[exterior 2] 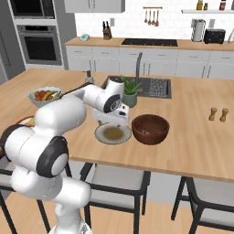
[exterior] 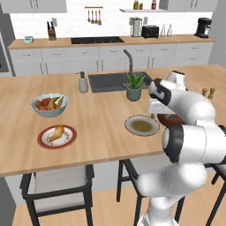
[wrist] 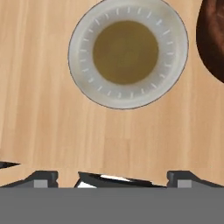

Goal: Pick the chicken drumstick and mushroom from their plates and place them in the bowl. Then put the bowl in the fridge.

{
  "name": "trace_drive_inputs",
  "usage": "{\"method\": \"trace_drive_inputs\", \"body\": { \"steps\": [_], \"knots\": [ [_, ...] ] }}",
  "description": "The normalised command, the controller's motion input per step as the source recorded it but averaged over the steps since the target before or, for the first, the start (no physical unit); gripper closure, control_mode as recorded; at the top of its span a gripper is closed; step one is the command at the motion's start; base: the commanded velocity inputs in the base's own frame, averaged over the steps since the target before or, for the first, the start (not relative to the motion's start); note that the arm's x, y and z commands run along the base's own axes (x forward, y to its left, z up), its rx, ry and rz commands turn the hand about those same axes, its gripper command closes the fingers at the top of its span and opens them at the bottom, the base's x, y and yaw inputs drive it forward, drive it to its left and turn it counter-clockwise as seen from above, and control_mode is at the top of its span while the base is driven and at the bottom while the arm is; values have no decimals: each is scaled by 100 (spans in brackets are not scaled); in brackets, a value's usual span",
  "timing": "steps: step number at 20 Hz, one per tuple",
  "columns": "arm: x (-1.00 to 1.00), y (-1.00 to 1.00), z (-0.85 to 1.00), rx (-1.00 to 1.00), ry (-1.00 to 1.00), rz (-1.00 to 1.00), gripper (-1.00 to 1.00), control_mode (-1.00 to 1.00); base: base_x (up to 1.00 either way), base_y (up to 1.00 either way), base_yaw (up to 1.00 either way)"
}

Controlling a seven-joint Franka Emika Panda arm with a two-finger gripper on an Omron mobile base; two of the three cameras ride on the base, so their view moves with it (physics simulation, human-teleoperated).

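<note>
Drumstick: chicken drumstick (exterior: 56,133) lay on the red-rimmed plate (exterior: 44,142), toward the left of the table (exterior: 97,128), well apart from the arm.
Olive plate: olive-grey plate (wrist: 173,65) with a brownish centre sat flat near the table's front edge; nothing could be made out on it in the hand view.
Bowl: dark wooden bowl (exterior 2: 150,129) stood just beside the olive-grey plate, on its right in the right base view; what it held could not be told.
Mushroom: could not be picked out.
Hand: hand (exterior 2: 119,119) hung above the table on the near side of the olive-grey plate, pointing down; its two dark fingertips (wrist: 43,177) stood wide apart at the bottom of the hand view, released, with nothing between them.
Other things: fruit bowl (exterior: 49,105) behind the red-rimmed plate; potted plant (exterior: 134,86) by the sink (exterior: 108,81).
</note>
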Motion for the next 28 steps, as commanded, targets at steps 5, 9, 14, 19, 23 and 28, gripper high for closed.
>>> {"method": "trace_drive_inputs", "body": {
  "steps": [5, 9, 14, 19, 23, 28],
  "knots": [
    [-24, 100, 2, -2, 0, 1, -100, -100, 0, 0, 0],
    [10, 100, 0, -1, 2, 0, -100, -100, 0, 0, 0],
    [4, 100, 15, 0, 9, 0, -100, -100, 0, 0, 0],
    [2, 100, 15, 0, 9, 0, -100, -100, 0, 0, 0],
    [41, 100, 0, -2, 8, 0, -100, -100, 0, 0, 0],
    [55, 100, 0, -6, 9, 0, -100, -100, 0, 0, 0]
  ]
}}
